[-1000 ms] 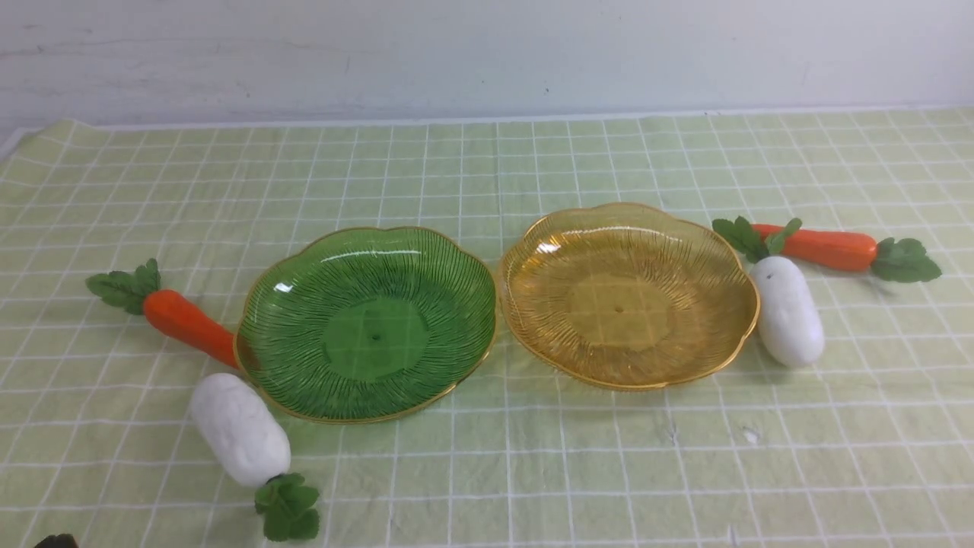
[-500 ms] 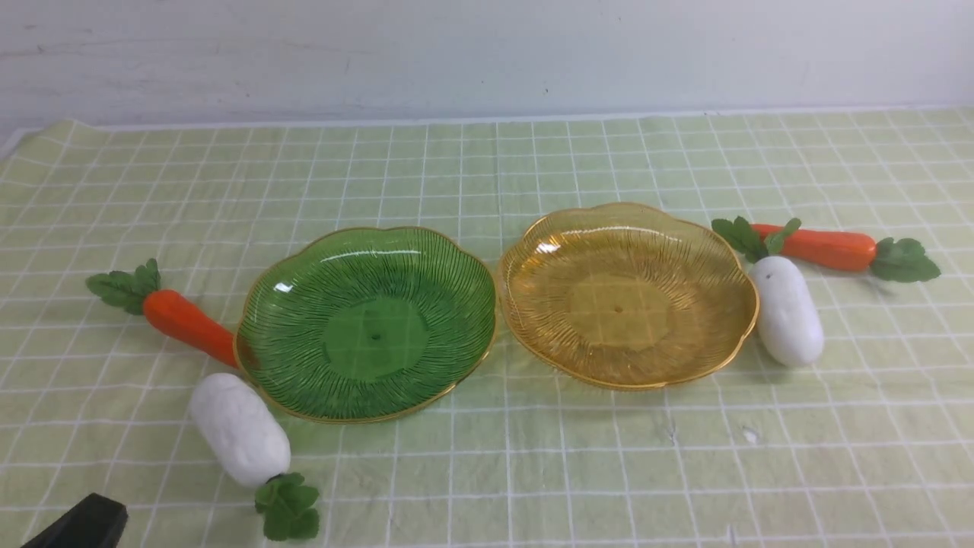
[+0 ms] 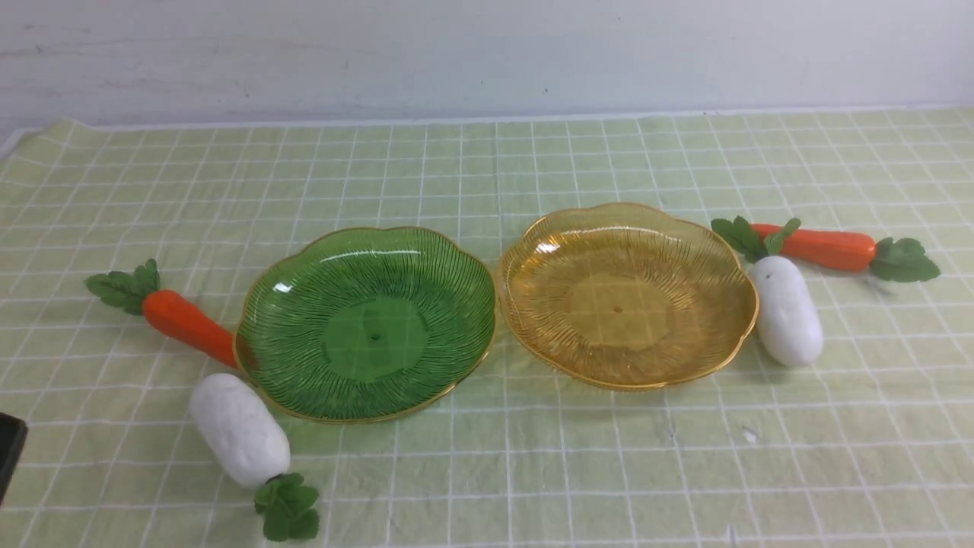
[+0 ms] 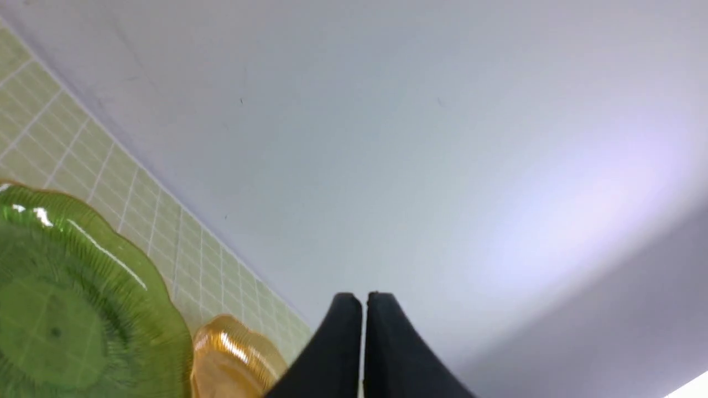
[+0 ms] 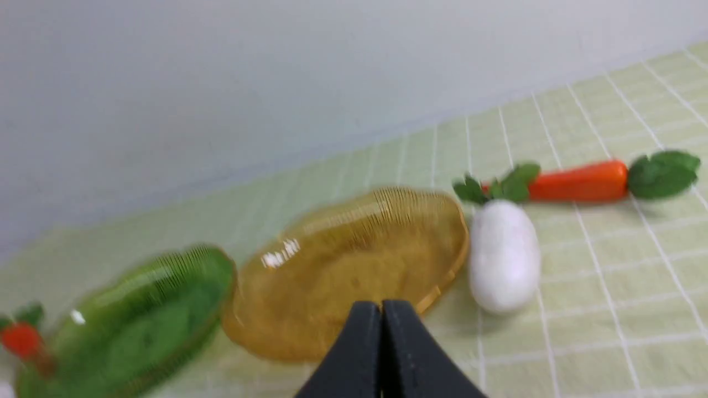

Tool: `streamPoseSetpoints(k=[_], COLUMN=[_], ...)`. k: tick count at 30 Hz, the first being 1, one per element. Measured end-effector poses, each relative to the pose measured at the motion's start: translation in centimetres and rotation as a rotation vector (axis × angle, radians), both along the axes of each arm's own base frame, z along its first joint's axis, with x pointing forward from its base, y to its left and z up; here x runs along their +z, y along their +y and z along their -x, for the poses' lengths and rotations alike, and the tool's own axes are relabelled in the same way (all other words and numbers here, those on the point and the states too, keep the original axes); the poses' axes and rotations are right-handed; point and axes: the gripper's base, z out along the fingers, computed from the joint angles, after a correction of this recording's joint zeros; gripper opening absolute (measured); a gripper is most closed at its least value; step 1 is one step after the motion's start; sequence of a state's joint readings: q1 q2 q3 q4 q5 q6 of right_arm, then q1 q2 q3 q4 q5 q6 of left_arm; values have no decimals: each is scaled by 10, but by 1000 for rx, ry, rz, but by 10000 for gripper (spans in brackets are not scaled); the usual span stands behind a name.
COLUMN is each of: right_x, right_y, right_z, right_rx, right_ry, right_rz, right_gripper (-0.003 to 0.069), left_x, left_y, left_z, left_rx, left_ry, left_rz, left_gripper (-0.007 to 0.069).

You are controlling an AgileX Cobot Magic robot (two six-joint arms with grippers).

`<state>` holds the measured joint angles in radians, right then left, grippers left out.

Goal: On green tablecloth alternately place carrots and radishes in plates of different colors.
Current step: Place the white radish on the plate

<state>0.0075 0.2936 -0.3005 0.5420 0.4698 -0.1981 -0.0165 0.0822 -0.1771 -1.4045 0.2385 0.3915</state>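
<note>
Nearest, at the left border of the front view: one black part (image 3: 9, 453) of the robot, cut off by the frame.

Left jaws: clenched tip to tip, nothing between them, pointing up toward the wall in the left wrist view.

Right jaws: pressed together in the same way, empty, with the amber plate ahead of them in the right wrist view.

Green tablecloth (image 3: 533, 472): pale, white grid, slightly wrinkled, covering the counter from the near edge to the wall.

Left radish (image 3: 240, 430): white, lying on the cloth, leafy top toward the near edge, far end just beside the near-left rim of the green plate; contact cannot be told.

Green plate (image 3: 365, 323): ribbed, gold-rimmed, nothing in it, left of centre.

Left carrot (image 3: 186, 323): orange, on the cloth, pointed end at the green plate's left rim, leaves pointing away to the far left.

Amber plate (image 3: 628, 293): same shape, nothing in it, right of centre and slightly farther back, its rim meeting or almost meeting the green plate's rim.

Right radish (image 3: 787, 320): on the cloth, close against the amber plate's right rim, leaves at its far end.

Right carrot (image 3: 825, 247): beyond that radish, lying crosswise, leafy top to the right, pointed end under the radish's leaves.

Wall (image 3: 487, 53): white, behind the cloth.
</note>
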Motion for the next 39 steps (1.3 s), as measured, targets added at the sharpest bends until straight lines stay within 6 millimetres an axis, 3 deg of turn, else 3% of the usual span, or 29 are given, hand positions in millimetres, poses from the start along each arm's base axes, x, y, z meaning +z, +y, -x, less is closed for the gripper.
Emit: streamPoseSetpoints(k=[7, 12, 17, 22, 27, 31, 33, 39], right_x=[-8, -9, -18, -27, -36, -49, -56, -82], right_y=[2, 2, 2, 3, 4, 4, 3, 1], right_z=[-49, -113, -161, -207, -236, -258, -265, -280], right_rx=[78, 105, 118, 146, 184, 234, 252, 250], right_ry=[391, 585, 662, 706, 743, 752, 743, 736], right_rz=[128, 148, 159, 187, 212, 278, 316, 364], right_gripper=[-14, -7, 30, 140, 307, 500, 557, 622], left_x=[9, -4, -6, -8, -8, -8, -8, -8], left_y=[-24, -39, -40, -40, -38, -37, -37, -37], left_z=[-30, -68, -95, -111, -115, -117, -117, -117], left_rx=[-285, -613, -703, -712, -670, -650, -650, -649], left_ry=[213, 542, 634, 656, 648, 644, 644, 642], left_rz=[-218, -440, -496, -513, -521, -524, -524, -525], left_gripper=[-8, -8, -7, -7, -7, -7, -7, -7])
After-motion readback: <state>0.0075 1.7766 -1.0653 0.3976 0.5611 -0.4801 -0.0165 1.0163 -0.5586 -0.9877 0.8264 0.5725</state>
